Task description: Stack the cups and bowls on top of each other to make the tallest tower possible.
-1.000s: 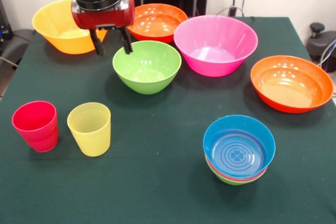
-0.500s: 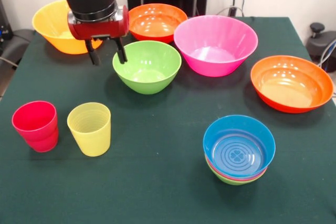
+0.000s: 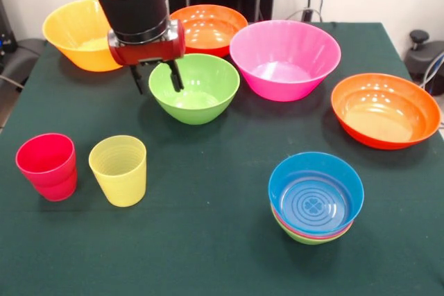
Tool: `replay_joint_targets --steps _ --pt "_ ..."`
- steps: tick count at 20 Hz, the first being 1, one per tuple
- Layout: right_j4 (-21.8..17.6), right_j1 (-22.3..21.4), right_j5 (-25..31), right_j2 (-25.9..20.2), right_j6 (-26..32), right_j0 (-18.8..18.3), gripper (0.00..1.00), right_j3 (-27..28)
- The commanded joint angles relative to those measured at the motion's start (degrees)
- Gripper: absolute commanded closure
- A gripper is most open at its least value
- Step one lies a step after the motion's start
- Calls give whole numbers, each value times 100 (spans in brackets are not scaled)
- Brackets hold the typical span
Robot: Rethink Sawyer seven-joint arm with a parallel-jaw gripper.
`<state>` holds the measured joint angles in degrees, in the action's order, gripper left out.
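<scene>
While only three bowls are seen nested, the tower [image 3: 313, 214] stands nearest the camera on the green table [image 3: 208, 240]: a blue bowl [image 3: 316, 193] is seated on a pink rim, with a light-green bowl lowest. At the near left, the red cup [image 3: 47, 166] and the yellow cup [image 3: 118, 170] are shown upright, just beside each other and unstacked. In mid-table, the gripper [image 3: 157, 78] is held with its fingers apart, straddling the rim of the larger green bowl [image 3: 195, 88]; nothing is clamped. Farther back, the large pink bowl [image 3: 284, 59], the orange bowl at right [image 3: 385, 109], the rear orange bowl [image 3: 207, 28] and the yellow-orange bowl [image 3: 78, 33] are left loose. Most of the stacking is judged still undone.
</scene>
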<state>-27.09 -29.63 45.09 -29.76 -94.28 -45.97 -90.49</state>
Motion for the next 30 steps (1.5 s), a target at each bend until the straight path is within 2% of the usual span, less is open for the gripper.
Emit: replay_joint_targets --steps 1,9,30 --pt "-320 216 -81 -308 813 199 0 4" --pt "-483 251 -343 -250 765 86 0 -185" --pt "-698 456 -493 -280 950 -149 0 -207"
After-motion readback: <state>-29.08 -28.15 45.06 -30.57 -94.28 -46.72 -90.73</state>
